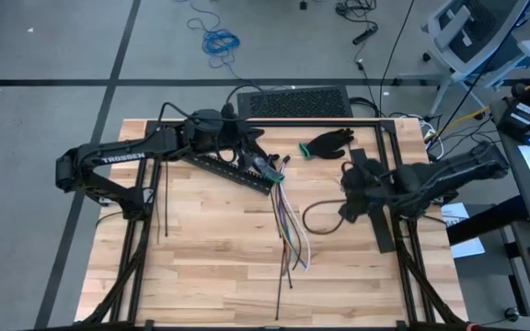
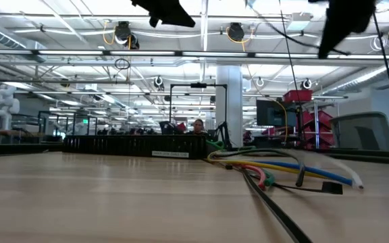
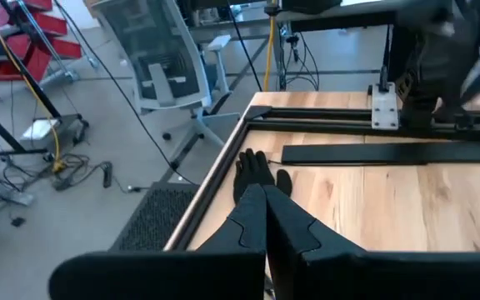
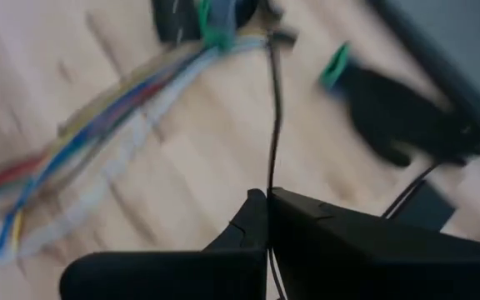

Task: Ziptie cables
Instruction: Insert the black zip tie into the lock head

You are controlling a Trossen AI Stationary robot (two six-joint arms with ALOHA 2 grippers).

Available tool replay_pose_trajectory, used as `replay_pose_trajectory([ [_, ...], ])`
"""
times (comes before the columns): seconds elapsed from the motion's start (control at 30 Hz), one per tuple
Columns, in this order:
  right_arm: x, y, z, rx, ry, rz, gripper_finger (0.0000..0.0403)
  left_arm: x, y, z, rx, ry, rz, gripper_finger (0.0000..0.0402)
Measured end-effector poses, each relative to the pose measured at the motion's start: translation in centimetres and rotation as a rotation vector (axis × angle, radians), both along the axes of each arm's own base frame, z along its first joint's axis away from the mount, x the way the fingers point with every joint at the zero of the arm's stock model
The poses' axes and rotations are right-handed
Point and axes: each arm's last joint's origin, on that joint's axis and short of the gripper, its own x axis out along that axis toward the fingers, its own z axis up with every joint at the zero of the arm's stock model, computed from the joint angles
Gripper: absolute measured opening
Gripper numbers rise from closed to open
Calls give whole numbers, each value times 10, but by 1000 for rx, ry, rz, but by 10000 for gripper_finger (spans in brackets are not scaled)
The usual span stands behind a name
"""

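The cables [image 1: 288,221] lie on the table's middle, fanned toward the near edge [image 2: 282,165], their bundled end by a black slotted rail [image 1: 233,168]. My right gripper [image 1: 346,204] hangs right of them, shut on a thin dark ziptie [image 4: 272,125]. The ziptie runs toward the bundled end [image 4: 223,42]. My left gripper [image 1: 263,161] hovers shut above the rail's right end. Nothing shows between its fingers [image 3: 265,196]. Loose zipties [image 1: 162,198] lie at the left, and one [image 1: 279,290] lies near the front edge. My right gripper pinches the ziptie [image 4: 271,182] between its two fingers. The fingers slant down from the table's right side, and the strip runs straight out ahead of them. A short piece of it shows behind the fingertips. At the fingers the strip is off the table.
A black glove with a green cuff [image 1: 329,142] lies at the far middle. A flat black bar [image 1: 375,216] lies under the right arm. Black frame rails [image 1: 389,138] border the table. Bare wood lies at the near left.
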Motion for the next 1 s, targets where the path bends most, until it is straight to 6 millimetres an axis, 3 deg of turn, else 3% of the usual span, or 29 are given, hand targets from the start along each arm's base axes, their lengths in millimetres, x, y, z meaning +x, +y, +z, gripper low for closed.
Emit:
replay_pose_trajectory([
  [0.13, 3, -8, 23, -30, -90, -40, 0, -2, -1, 3, 12, -9, -3, 0],
  [0.27, 14, -12, 31, -19, -205, -59, 0, -12, -3, 11, 23, -26, -3, 0],
  [0.53, 37, -18, 35, -56, -474, -129, 0, -64, -1, 40, 53, -64, 60, 0],
  [0.77, 59, -18, 21, 17, -790, -131, 0, -96, -11, 61, 50, -178, 37, 0],
  [1.0, 65, -16, -15, 209, -1146, -46, 0, -108, -18, 59, 27, -132, -17, 0],
])
